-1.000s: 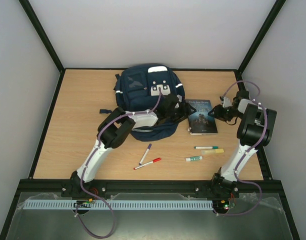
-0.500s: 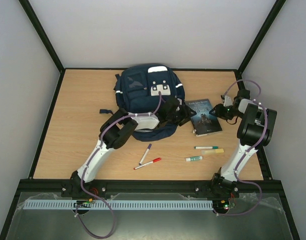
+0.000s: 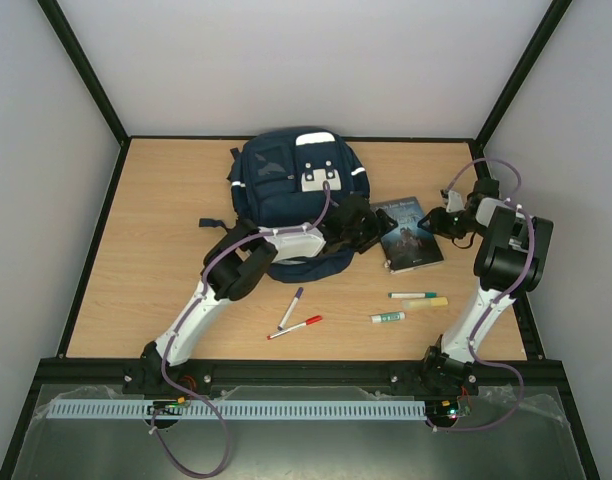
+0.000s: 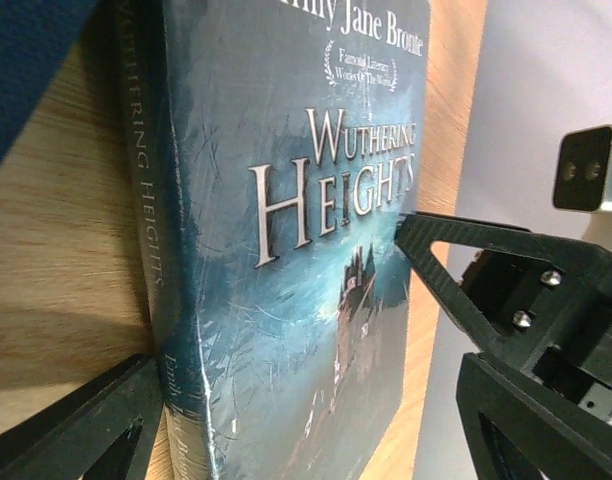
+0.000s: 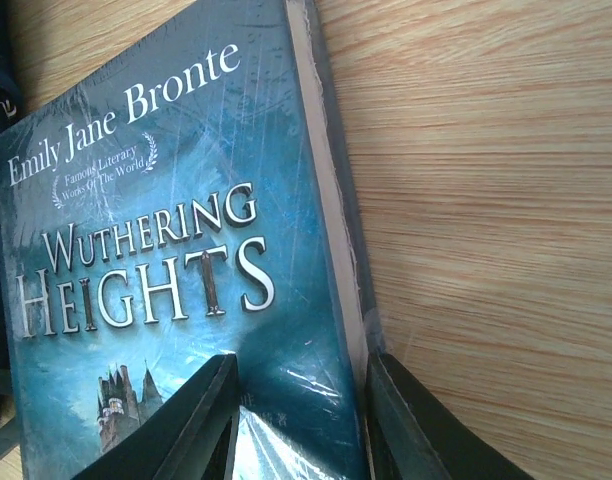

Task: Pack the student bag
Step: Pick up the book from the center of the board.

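While clamping the right hand [image 5: 301, 365] on the page edge of the teal paperback book [image 3: 414, 235], holds the left hand [image 3: 371, 230] wide apart at that book's spine. Just left of the book, large navy blue fabric backpack [image 3: 281, 190] flat on the wooden desk [image 3: 156, 260].
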Action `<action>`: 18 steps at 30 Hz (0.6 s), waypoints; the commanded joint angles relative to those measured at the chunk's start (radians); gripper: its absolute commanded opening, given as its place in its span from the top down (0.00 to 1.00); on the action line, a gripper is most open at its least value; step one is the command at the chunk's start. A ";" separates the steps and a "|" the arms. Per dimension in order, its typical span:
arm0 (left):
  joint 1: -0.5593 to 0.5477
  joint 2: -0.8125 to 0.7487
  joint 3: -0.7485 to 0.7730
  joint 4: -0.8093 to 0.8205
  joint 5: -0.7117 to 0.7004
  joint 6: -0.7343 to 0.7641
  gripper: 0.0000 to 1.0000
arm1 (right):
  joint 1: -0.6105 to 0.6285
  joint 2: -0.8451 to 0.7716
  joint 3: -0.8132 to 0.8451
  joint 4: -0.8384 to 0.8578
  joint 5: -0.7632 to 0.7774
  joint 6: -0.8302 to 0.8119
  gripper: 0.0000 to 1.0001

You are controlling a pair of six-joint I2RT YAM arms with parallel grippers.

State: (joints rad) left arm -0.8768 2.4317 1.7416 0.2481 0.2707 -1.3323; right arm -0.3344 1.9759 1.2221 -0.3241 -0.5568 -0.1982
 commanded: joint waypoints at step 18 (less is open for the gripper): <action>0.002 0.048 0.026 0.334 0.072 -0.038 0.25 | 0.048 0.105 -0.032 -0.197 -0.040 -0.024 0.68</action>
State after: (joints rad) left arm -0.8688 2.4592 1.7599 0.2920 0.2798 -1.3823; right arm -0.3305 1.9842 1.2327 -0.3256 -0.5652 -0.2020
